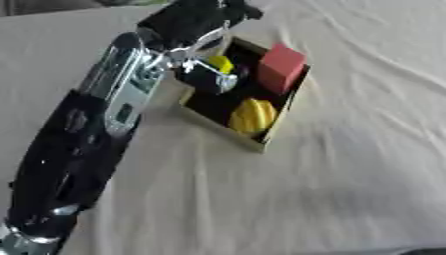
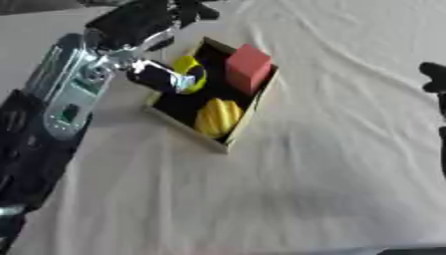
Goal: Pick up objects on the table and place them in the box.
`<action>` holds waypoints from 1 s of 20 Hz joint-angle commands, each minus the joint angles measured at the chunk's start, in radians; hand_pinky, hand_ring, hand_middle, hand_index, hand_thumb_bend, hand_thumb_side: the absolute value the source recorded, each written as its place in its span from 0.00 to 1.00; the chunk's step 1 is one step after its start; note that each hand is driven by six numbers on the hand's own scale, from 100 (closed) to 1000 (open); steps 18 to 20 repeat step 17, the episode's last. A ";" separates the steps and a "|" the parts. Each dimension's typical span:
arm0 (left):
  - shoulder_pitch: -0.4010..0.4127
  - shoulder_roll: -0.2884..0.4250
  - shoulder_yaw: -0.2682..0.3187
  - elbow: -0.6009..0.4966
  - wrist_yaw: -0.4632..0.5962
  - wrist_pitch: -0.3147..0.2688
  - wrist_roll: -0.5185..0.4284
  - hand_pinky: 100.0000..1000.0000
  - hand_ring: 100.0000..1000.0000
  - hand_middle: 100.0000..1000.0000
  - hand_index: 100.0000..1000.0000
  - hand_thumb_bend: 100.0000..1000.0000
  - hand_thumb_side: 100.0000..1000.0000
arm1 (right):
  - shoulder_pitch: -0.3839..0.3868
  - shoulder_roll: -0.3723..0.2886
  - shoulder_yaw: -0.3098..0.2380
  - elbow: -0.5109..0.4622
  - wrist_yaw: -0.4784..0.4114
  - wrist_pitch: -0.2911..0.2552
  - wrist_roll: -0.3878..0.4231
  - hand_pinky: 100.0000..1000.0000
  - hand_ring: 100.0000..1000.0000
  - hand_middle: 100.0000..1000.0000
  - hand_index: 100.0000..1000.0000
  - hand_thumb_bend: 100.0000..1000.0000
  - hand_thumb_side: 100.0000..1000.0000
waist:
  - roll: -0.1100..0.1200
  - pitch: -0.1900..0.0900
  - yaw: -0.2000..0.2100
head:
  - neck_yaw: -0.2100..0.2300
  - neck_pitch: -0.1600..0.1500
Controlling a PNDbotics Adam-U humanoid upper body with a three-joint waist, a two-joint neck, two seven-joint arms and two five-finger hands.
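A: Which items does the box hold?

B: The box (image 2: 247,121), a shallow tray with tan cardboard walls and a dark inside, lies askew on the cream tablecloth (image 2: 331,164). Inside it stand a red block (image 2: 247,67) at the far end and a ribbed yellow object (image 2: 218,116) at the near end. A smaller yellow-green item (image 2: 191,69) sits along the box's left side, partly hidden.

A: Where is the left hand?

B: The left arm (image 1: 118,94) (black shell, silver joint plates) enters from the lower left and reaches up over the box's left wall. The left hand (image 1: 196,22) is above the box's far left corner; one finger (image 2: 161,75) reaches sideways over the box, right beside the yellow-green item. Whether the hand holds that item cannot be told from either view.

A: And the right hand?

B: Only a dark part of the right hand (image 2: 434,79) shows, at the right edge of the right eye view, well apart from the box; its finger posture cannot be told.
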 commanded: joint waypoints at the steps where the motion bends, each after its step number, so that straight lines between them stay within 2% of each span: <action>1: 0.011 0.081 0.067 -0.112 0.190 0.036 0.089 0.75 0.74 0.68 0.86 0.00 0.39 | 0.001 -0.022 -0.013 -0.020 -0.008 -0.009 -0.007 1.00 0.84 0.59 0.75 0.00 0.41 | -0.007 -0.024 0.003 | -0.017 -0.005; 4: 0.068 0.151 0.151 -0.199 0.395 0.056 0.205 0.72 0.72 0.65 0.84 0.00 0.48 | 0.001 -0.027 -0.018 -0.020 -0.009 -0.024 -0.014 1.00 0.84 0.59 0.75 0.00 0.41 | -0.007 -0.021 0.005 | -0.030 -0.006; 8: 0.163 0.226 0.261 -0.313 0.628 0.062 0.429 0.72 0.72 0.65 0.85 0.00 0.52 | 0.003 -0.034 -0.023 -0.020 -0.009 -0.047 -0.025 1.00 0.84 0.59 0.75 0.00 0.41 | -0.010 -0.016 0.007 | -0.041 -0.006; 11: 0.236 0.261 0.312 -0.386 0.711 0.040 0.569 0.72 0.72 0.65 0.85 0.00 0.52 | 0.002 -0.037 -0.023 -0.020 -0.009 -0.057 -0.031 1.00 0.84 0.59 0.75 0.00 0.41 | -0.013 -0.013 0.009 | -0.039 -0.004; 15: 0.313 0.284 0.366 -0.404 0.793 -0.052 0.702 0.72 0.72 0.65 0.86 0.00 0.49 | 0.006 -0.037 -0.025 -0.020 -0.009 -0.072 -0.036 1.00 0.84 0.59 0.75 0.00 0.41 | -0.020 -0.012 0.010 | -0.033 -0.004; 17: 0.350 0.289 0.386 -0.405 0.806 -0.092 0.744 0.73 0.72 0.65 0.85 0.00 0.46 | 0.009 -0.037 -0.027 -0.020 -0.009 -0.080 -0.040 1.00 0.84 0.59 0.75 0.00 0.41 | -0.024 -0.013 0.011 | -0.029 -0.005; 20: 0.350 0.289 0.386 -0.405 0.806 -0.092 0.744 0.73 0.72 0.65 0.85 0.00 0.46 | 0.009 -0.037 -0.027 -0.020 -0.009 -0.080 -0.040 1.00 0.84 0.59 0.75 0.00 0.41 | -0.024 -0.013 0.011 | -0.029 -0.005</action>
